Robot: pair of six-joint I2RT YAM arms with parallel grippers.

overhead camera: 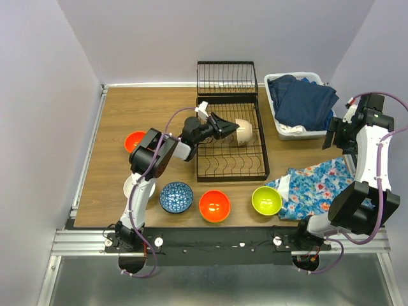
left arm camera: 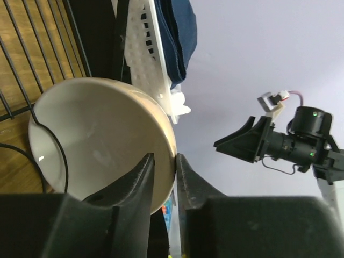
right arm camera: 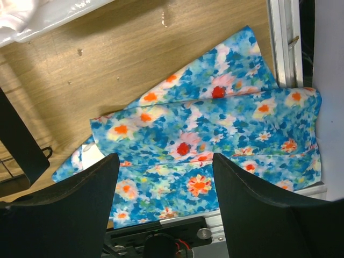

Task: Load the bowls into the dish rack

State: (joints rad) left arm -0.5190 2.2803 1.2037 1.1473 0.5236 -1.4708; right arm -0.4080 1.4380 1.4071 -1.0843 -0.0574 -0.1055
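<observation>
The left gripper (left arm camera: pixel 164 159) straddles the rim of the cream bowl (left arm camera: pixel 97 145), standing it on edge in the dish rack (overhead camera: pixel 220 167); whether it is clamped or released I cannot tell. The right gripper (right arm camera: pixel 164 161) gapes, empty, at the right.

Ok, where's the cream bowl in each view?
Top: cream bowl mid-frame, in the rack, at the left tool tip.
Left wrist: lower left, rim between the tool's fingers.
Right wrist: not in it.
Landmark: white tub, right of the rack in top; above the bowl in left wrist.
</observation>
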